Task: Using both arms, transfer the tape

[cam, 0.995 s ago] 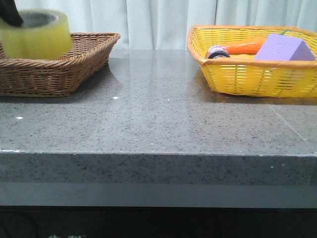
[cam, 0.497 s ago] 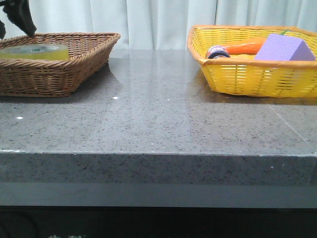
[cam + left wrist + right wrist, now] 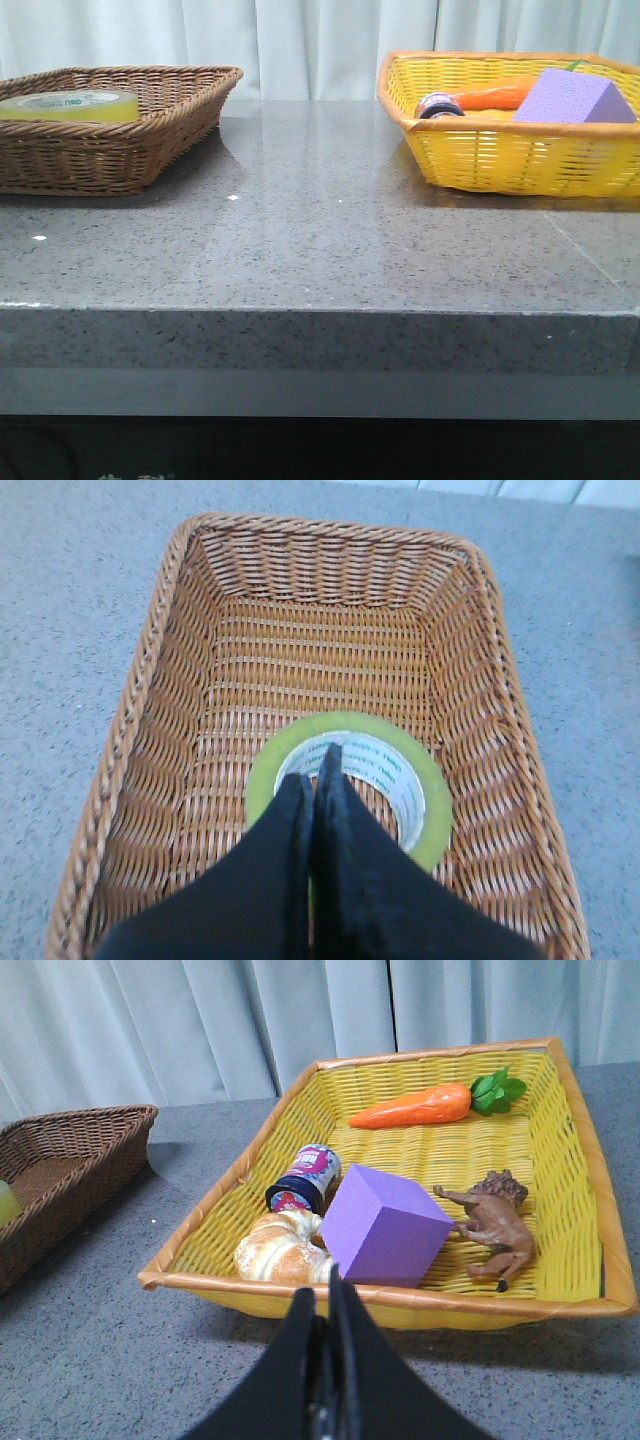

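Observation:
The tape [image 3: 68,104], a wide yellow roll with a white core and green lettering, lies flat in the brown wicker basket [image 3: 150,115] at the far left of the table. In the left wrist view the tape [image 3: 350,725] sits on the floor of the basket [image 3: 150,680]. My left gripper [image 3: 318,765] hangs above it, shut and empty, its tips over the core. My right gripper [image 3: 322,1290] is shut and empty above the table, in front of the yellow basket [image 3: 400,1300]. Neither gripper shows in the front view.
The yellow basket [image 3: 500,160] at the far right holds a carrot [image 3: 410,1110], a purple block [image 3: 385,1225], a small dark jar [image 3: 305,1178], a croissant [image 3: 285,1250] and a toy lion [image 3: 495,1222]. Grey stone table between the baskets; curtain behind.
The tape was held up over the brown basket, then came to lie flat in it. My left gripper let it go, rose and left the front view.

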{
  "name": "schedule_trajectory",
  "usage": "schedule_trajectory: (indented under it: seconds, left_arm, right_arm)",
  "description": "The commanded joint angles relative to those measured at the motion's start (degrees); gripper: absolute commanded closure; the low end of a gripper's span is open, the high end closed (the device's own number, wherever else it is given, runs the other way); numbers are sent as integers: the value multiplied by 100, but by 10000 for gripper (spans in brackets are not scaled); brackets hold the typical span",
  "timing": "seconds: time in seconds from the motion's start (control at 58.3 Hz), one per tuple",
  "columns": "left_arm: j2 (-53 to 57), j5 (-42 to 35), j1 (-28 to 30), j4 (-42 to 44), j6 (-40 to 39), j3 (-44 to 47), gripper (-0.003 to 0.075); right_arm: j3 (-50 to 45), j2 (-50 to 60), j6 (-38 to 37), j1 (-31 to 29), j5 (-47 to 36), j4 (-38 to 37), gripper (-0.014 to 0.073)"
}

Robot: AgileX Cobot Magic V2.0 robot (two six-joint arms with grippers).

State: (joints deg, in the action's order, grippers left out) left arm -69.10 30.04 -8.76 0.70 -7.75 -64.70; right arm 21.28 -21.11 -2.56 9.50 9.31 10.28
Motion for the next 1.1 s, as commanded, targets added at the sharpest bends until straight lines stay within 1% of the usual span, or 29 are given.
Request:
schedule_trajectory:
  seconds: [0.0,0.223,0.309,0.429,0.6,1.081]
  left_arm:
    - [799,-805,8,-16,-35,468,740]
    - [2633,-1523,8,44,-35,2379,740]
    - [3274,-1572,8,57,-35,2971,740]
    - [3940,-1572,8,57,-35,3535,740]
    - [4400,-1522,8,57,-35,3850,740]
    - [4400,-1510,8,57,-35,3898,740]
  right_arm:
    - [165,-13,27,-28,-492,-24,715]
    - [165,-13,27,-28,-487,-24,715]
    - [165,-13,27,-28,-487,-24,715]
    - [165,-13,27,-28,-487,-24,715]
    - [165,-13,27,-28,-487,-24,715]
    - [165,-13,27,-28,-487,-24,715]
